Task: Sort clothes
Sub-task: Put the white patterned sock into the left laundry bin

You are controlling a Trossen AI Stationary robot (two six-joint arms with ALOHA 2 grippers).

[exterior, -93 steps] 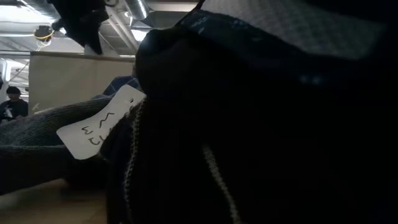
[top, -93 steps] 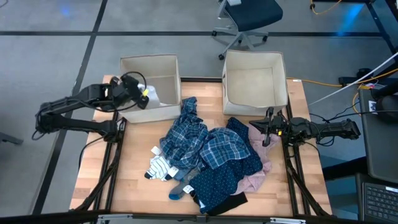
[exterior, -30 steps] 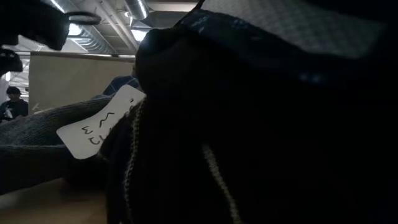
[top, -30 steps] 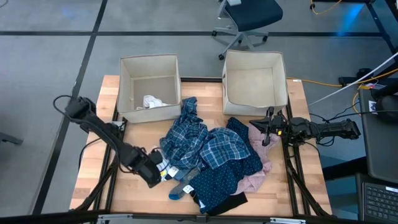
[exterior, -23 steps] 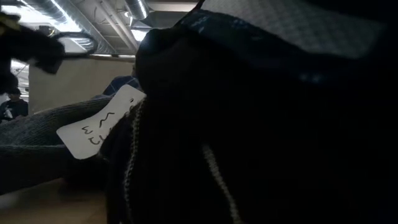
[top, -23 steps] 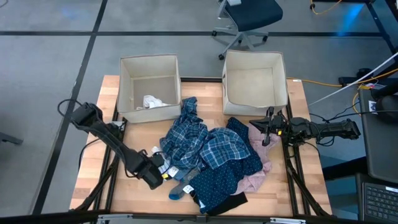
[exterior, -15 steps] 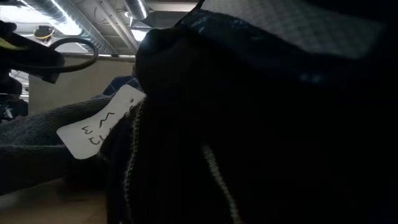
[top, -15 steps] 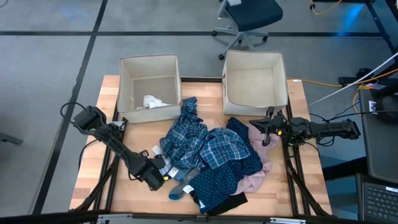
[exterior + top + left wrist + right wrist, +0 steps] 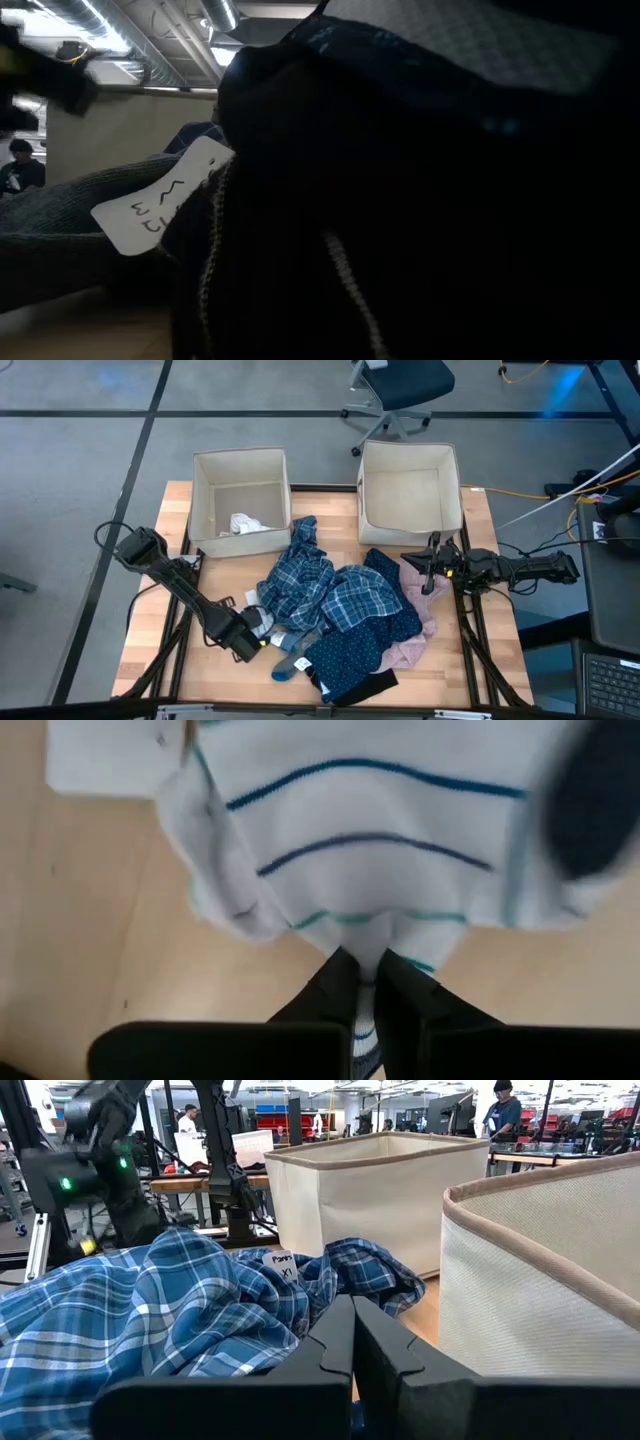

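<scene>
The clothes lie heaped mid-table: blue-and-white plaid shirts [image 9: 320,585], navy dotted fabric [image 9: 350,650], a pale pink garment [image 9: 415,635], a black piece [image 9: 372,685] and a grey sock [image 9: 288,662]. At the pile's left edge lies a white sock with blue and teal stripes [image 9: 380,830]. My left gripper [image 9: 253,632] stands over that sock and is shut on it. My right gripper [image 9: 428,570] waits shut and level by the right box, with the plaid shirt [image 9: 170,1310] ahead of it. The low view is filled by dark cloth with a white tag [image 9: 160,205]. My left gripper pinches a small fold of the striped sock [image 9: 365,942] between its two fingers [image 9: 335,990], at one striped edge. The fingers come from above, pointing down. A strip of the cloth shows between them. The rest of the sock lies spread on the table top.
Two beige fabric boxes stand at the far edge, the left box [image 9: 205,500] with a small white piece [image 9: 243,523] inside and the right box [image 9: 368,485]. Bare wood [image 9: 215,575] lies left of the pile. An office chair [image 9: 400,390] stands beyond the table.
My left gripper has moved far across and down onto the striped sock at the pile's left edge and turned a good way. The sock has bunched under it. The right arm has kept still.
</scene>
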